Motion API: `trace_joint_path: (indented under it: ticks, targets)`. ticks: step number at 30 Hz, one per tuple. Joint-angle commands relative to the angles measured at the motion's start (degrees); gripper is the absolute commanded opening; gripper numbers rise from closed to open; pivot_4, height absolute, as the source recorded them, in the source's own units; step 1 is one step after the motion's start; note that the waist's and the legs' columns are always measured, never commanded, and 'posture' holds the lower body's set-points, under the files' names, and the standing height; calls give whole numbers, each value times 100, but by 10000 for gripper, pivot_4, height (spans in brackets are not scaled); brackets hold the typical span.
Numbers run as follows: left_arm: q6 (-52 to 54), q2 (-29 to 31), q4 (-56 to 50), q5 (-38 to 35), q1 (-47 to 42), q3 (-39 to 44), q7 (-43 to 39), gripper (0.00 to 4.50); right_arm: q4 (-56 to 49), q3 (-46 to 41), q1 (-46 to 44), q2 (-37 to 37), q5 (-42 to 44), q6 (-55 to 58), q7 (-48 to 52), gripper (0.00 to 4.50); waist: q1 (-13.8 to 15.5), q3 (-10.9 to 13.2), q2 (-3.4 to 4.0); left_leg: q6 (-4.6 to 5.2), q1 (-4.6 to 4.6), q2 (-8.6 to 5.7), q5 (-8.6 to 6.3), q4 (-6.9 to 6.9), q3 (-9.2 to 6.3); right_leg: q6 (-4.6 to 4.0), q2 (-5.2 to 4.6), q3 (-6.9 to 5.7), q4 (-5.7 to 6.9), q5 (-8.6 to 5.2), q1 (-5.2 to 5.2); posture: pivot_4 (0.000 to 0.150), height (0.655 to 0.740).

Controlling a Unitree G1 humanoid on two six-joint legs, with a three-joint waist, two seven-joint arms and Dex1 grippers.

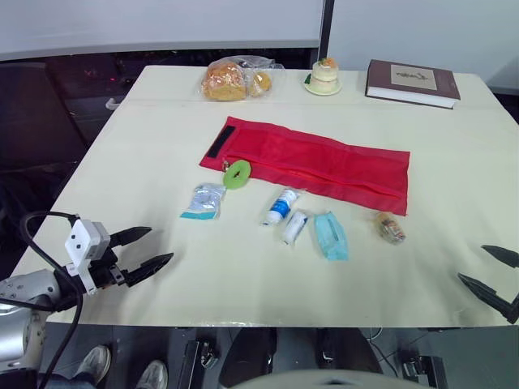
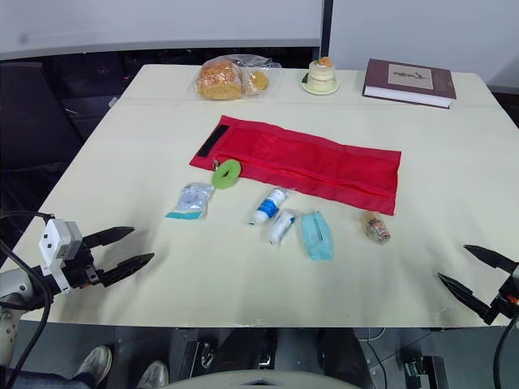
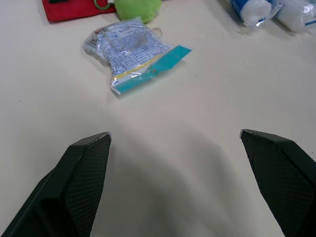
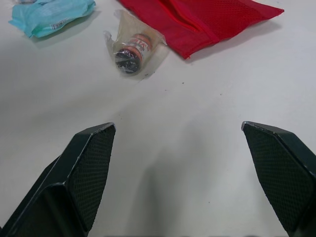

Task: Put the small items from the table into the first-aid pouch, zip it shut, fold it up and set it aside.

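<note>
Left gripper [image 1: 160, 245] and right gripper [image 1: 472, 262] hover over the near tabletop [image 1: 243, 279] edge, fingers spread wide, empty. Red pouch [image 1: 316, 166] lies flat mid-tabletop; can't tell if it is unzipped. Just in front of it lie a teal packet [image 1: 331, 236], clear packet [image 1: 203, 200], blue-labelled roll [image 1: 282, 206], white roll [image 1: 294, 226] and wrapped jar [image 4: 132, 51]. Probably first pick: the clear packet, with the left gripper; then the right gripper should straddle the jar and pinch its body, not the loose wrap.
</note>
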Motion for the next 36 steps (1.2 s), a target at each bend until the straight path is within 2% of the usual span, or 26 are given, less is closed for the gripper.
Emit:
trace_joint_path:
  ticks: [1,4,10,17,27,31,35,36]
  targets:
    - [-32,19,9,-6,-137,-3,31,45000,-264,-156,-32,44,121,-36,-34,43649,-1,0,0,0,0,0,0,0,0,0,0,0,0,0,0,1500,7289]
    - [157,15,87,-71,-420,-77,131,45000,-668,-86,-64,111,265,133,-130,43649,8,0,0,0,0,0,0,0,-2,0,0,-2,1,0,0,1500,7289]
    - [1445,29,420,-195,-1666,-423,864,45000,-2280,294,-331,112,929,1067,-590,43649,-2,-1,0,-1,1,-1,1,3,-10,25,5,-8,10,15,1,1500,7289]
    - [2474,26,1006,-114,-2810,-1047,955,45000,-3536,1037,-979,-97,1372,1843,-855,43649,-6,2,-5,-1,-2,-7,1,2,-10,26,20,-10,10,16,0,1500,7289]
    - [3428,-184,2076,114,-4046,-1908,805,45000,-3881,1732,-1989,-64,1348,2230,-1113,43649,11,5,-19,-2,-7,-18,4,12,-24,26,23,-17,16,16,2,1500,7289]
    - [4020,-226,1926,-216,-4128,-1875,528,45000,-3899,1730,-2010,-97,1260,2234,-1126,43649,-6,5,-20,-1,-8,-20,3,12,-19,26,19,-12,14,16,0,1500,7289]
    - [4451,-316,2069,-464,-4243,-1562,647,45000,-3964,1694,-1980,-102,1200,2248,-1181,43649,-2,5,-20,-1,-8,-19,3,12,-21,26,17,-14,17,16,0,1500,7289]
    - [4526,-329,2107,-503,-4266,-1502,677,39419,-3977,1695,-1978,-102,1189,2253,-1190,45000,-1,5,-20,-1,-8,-19,3,12,-22,26,17,-16,17,16,1,1500,7289]
